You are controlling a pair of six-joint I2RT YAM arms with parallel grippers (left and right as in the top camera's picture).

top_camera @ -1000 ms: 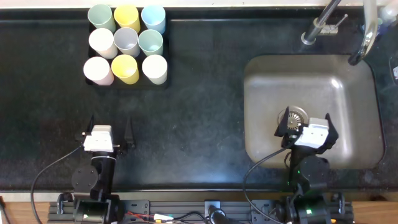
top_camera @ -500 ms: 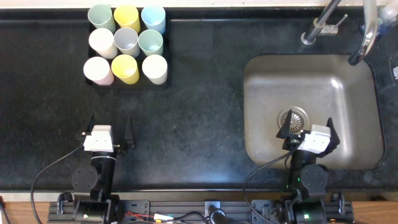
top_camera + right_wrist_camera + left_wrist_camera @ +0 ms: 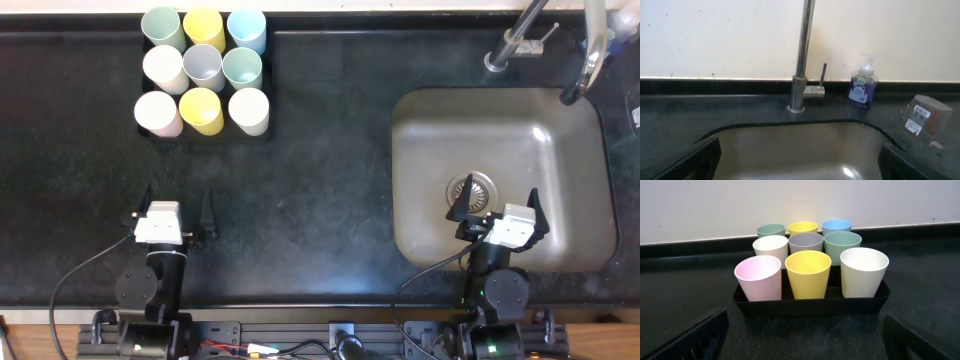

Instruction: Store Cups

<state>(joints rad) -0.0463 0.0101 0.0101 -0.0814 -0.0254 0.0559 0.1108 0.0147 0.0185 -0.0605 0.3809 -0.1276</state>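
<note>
Fingers of the left gripper (image 3: pixel 178 205) are standing spread wide with nothing between them, low over the dark countertop (image 3: pixel 320 180) near its front edge. They are pointing straight at the black tray (image 3: pixel 810 306) farther back, which looks like a resting pose that is keeping the whole tray in sight. The right gripper (image 3: pixel 494 207) is likewise hanging released and empty, over the near part of the steel sink (image 3: pixel 500 130), well apart from the tray.

In the tray, nine cups (image 3: pixel 204 66) are sitting upright in three rows of three, packed close so that each is taking its own place. A pink cup (image 3: pixel 759 277), leaning a little, a yellow cup (image 3: pixel 808 274) and a cream cup (image 3: pixel 864 272) are in front. A white cup (image 3: pixel 770 247), a grey cup (image 3: pixel 806 242) and a green cup (image 3: pixel 842 242) are behind them, with three more toward the wall. Judging by this, the storing is looking finished.

Beyond the sink, a tall faucet (image 3: pixel 802 55) and a soap dispenser (image 3: pixel 863 87) are standing by the wall.
</note>
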